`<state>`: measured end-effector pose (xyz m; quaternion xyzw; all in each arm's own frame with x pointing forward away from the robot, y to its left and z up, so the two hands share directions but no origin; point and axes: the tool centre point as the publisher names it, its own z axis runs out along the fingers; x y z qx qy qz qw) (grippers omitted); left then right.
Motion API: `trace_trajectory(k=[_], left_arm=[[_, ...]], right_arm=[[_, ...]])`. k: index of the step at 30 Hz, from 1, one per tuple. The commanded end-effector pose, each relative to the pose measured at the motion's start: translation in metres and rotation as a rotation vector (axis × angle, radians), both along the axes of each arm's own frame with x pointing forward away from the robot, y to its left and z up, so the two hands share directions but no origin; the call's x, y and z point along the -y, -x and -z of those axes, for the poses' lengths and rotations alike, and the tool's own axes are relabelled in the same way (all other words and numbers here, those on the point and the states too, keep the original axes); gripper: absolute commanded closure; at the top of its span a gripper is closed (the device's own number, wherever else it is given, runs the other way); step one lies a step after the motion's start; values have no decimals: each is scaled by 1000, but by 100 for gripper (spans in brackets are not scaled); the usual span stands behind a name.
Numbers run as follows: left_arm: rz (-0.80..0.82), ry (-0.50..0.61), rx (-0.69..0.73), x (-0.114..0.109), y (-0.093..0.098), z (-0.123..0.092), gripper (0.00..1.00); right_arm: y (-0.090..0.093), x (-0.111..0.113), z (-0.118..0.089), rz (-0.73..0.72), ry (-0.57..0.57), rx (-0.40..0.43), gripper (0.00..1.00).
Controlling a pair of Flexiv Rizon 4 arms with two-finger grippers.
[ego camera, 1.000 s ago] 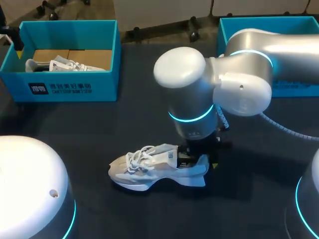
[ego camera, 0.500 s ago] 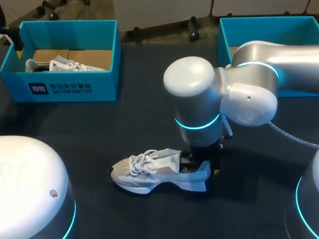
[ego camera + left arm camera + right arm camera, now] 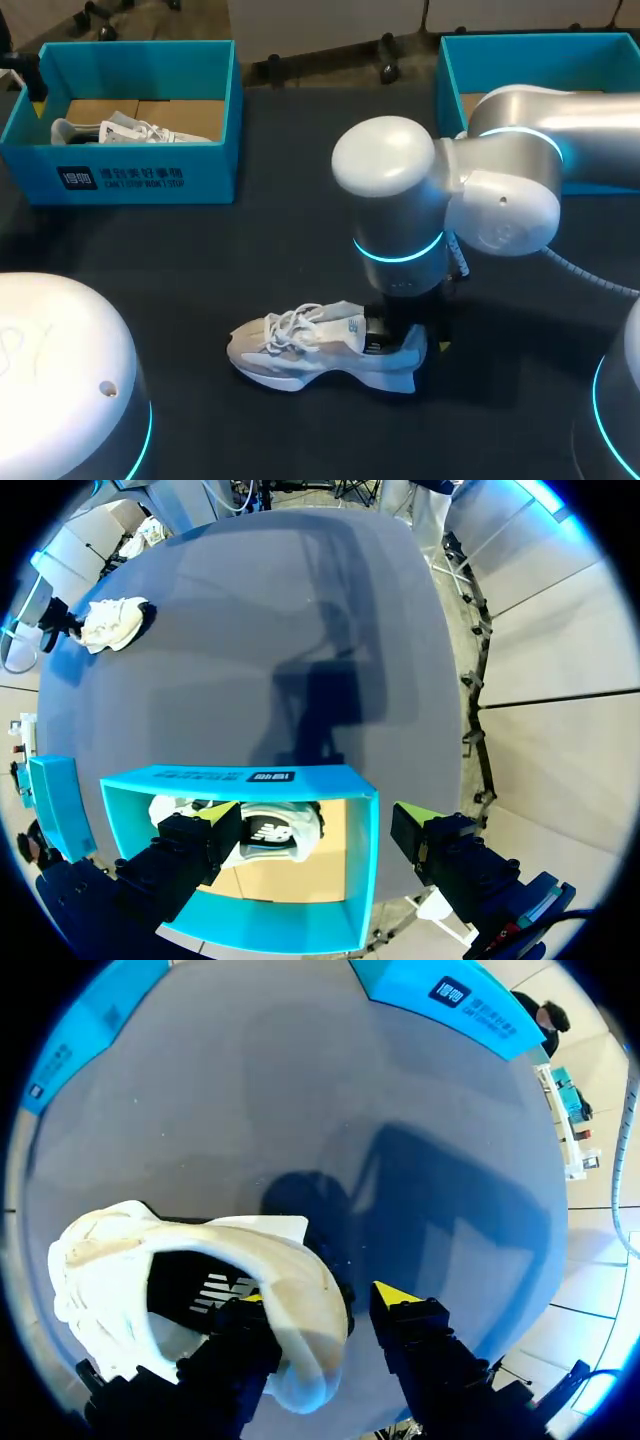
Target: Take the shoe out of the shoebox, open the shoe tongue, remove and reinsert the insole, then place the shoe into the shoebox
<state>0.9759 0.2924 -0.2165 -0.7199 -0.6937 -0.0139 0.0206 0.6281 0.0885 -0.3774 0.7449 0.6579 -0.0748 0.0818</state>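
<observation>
Left tool is hanging wide open above the left rim of the teal shoebox, its two blocky black fingers standing well apart and gripping nothing. That shoebox is showing smooth, stiff card walls and a plain brown floor, and a second shoe, pale mesh with white laces, is lying inside it. The desk is showing a dark, matte, even surface. Near its middle the shoe is sitting on its chunky white sole, toe pointing left, its cream upper looking soft and its laces lying loose. Right tool is opening around the shoe's heel: one finger is sitting inside the opening and the other is standing outside the padded collar, so the jaws are standing about half open. Another teal box is standing at the far right, behind the glossy white right arm.
</observation>
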Motion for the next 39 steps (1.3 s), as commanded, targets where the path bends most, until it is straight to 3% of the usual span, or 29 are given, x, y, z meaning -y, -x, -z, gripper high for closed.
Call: trace_trajectory(k=[1, 4, 10, 16, 23, 30, 33, 35, 39], left_arm=[[1, -2, 0, 0, 0, 0, 0], [1, -2, 0, 0, 0, 0, 0], [1, -2, 0, 0, 0, 0, 0], [1, -2, 0, 0, 0, 0, 0], [1, -2, 0, 0, 0, 0, 0], [1, -2, 0, 0, 0, 0, 0], [1, -2, 0, 0, 0, 0, 0], [1, -2, 0, 0, 0, 0, 0], [1, -2, 0, 0, 0, 0, 0]], right_arm=[[6, -6, 1, 47, 8, 25, 35], [7, -8, -5, 42, -7, 24, 0], [7, -6, -30, -2, -122, 24, 0], [5, 2, -63, -145, -356, 48, 0], [1, 12, -93, -295, -436, 44, 0], [-5, 25, -107, -475, -495, 7, 0], [-5, 26, -113, -614, -580, 34, 0], [-4, 25, -115, -811, -695, 90, 0], [-4, 25, -115, -811, -695, 90, 0]])
